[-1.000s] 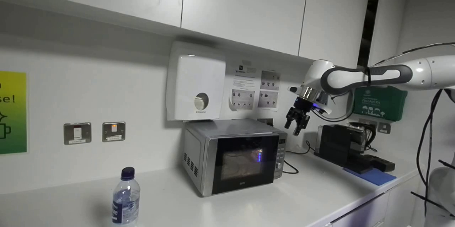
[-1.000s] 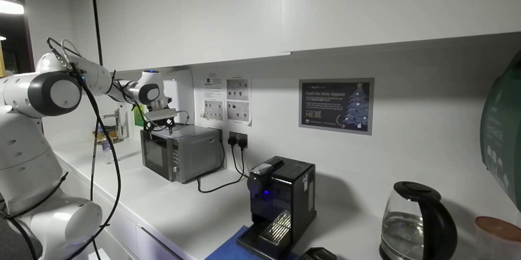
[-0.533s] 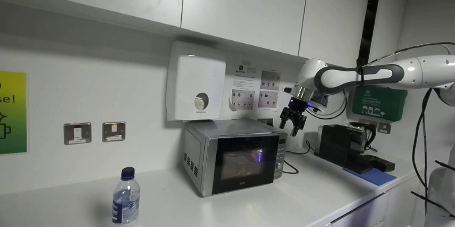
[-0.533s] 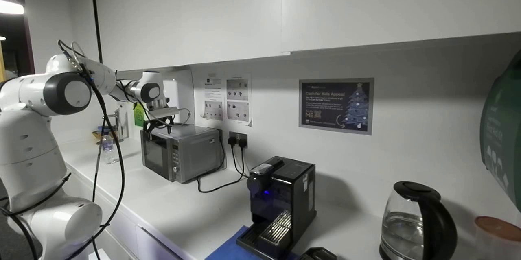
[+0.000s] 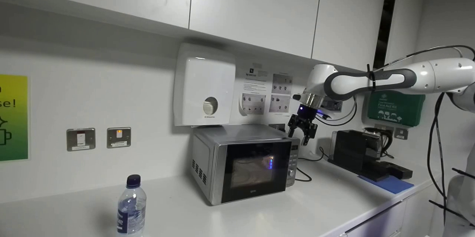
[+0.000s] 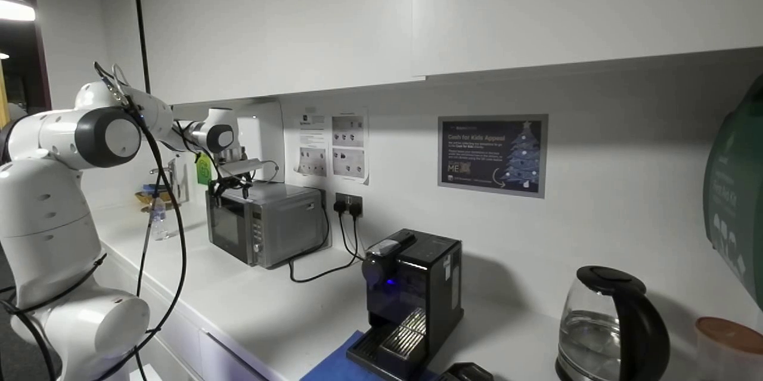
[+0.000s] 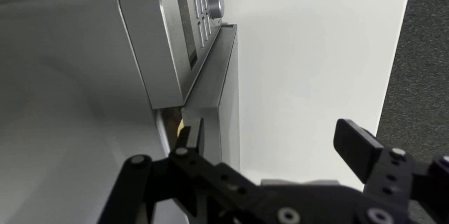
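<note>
Clearly ajar in wrist view alone, microwave door [image 7: 212, 90], fingers [image 7: 356, 143] spread apart near it

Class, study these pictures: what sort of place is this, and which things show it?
Probably a shared kitchenette, perhaps at a workplace: a microwave and a coffee machine stand along the worktop, with a green first aid kit mounted above.

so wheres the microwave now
In an exterior view, the microwave stands mid-picture on the counter, the bottle to its left, the coffee machine to its right.
</note>
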Action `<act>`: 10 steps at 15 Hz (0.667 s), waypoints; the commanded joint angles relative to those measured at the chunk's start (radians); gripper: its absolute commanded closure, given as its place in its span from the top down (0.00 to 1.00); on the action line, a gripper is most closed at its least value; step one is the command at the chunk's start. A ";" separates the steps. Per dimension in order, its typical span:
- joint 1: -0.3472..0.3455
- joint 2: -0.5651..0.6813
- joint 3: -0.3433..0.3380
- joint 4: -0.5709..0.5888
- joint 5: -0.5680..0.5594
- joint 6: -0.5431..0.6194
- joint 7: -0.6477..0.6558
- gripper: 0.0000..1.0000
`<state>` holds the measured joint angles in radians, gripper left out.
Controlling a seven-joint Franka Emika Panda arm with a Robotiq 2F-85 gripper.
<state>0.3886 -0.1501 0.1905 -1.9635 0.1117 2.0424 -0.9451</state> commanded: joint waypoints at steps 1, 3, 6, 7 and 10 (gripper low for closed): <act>-0.028 0.022 0.024 0.045 -0.027 -0.035 -0.048 1.00; -0.028 0.026 0.026 0.045 -0.033 -0.034 -0.062 1.00; -0.028 0.027 0.027 0.046 -0.040 -0.032 -0.082 1.00; -0.029 0.027 0.026 0.045 -0.041 -0.030 -0.090 1.00; -0.029 0.030 0.027 0.044 -0.039 -0.022 -0.108 1.00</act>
<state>0.3874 -0.1413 0.1961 -1.9624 0.0871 2.0424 -1.0148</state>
